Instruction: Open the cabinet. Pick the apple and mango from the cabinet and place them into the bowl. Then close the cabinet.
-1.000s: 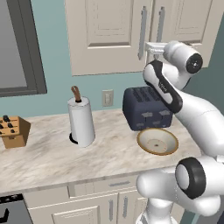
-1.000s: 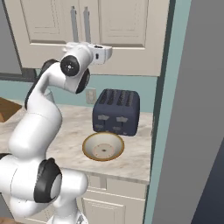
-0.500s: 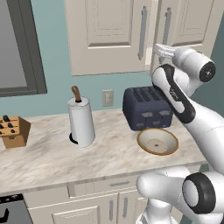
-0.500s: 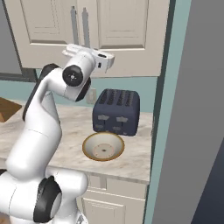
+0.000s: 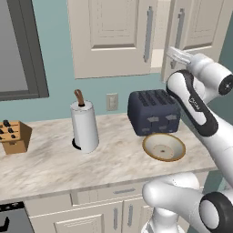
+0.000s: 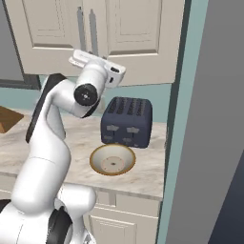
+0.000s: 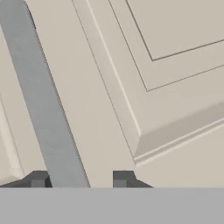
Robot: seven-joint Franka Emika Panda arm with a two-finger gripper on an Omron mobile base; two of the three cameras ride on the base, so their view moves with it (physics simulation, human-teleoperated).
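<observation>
From the left base camera I look across a pale marbled countertop [image 5: 50, 164] against a teal wall. At the far left stands a wooden knife block [image 5: 14, 136]. Next comes a white paper towel roll [image 5: 84, 126] upright on its holder, with a wall outlet [image 5: 111, 101] to its right. Further right sits a dark blue four-slot toaster [image 5: 153, 112], and just in front of it the bowl [image 5: 164, 147], tan outside and cream inside, with nothing in it.

Above the counter hangs the cabinet [image 5: 113, 36], cream, with two panelled doors. Its left door looks flat and closed. Its right door [image 5: 193, 32] is swung out a little, leaving a narrow gap between the two doors. I cannot see the apple or the mango.

My arm rises on the right, and the gripper [image 5: 176, 54] is up at the lower end of the right door's grey bar handle [image 5: 180, 28].

From the hand camera, the handle [image 7: 41, 105] runs down between the two dark fingertips [image 7: 37, 179]. The jaws stand apart, one on each side of the bar, and I cannot tell whether they press on it.
</observation>
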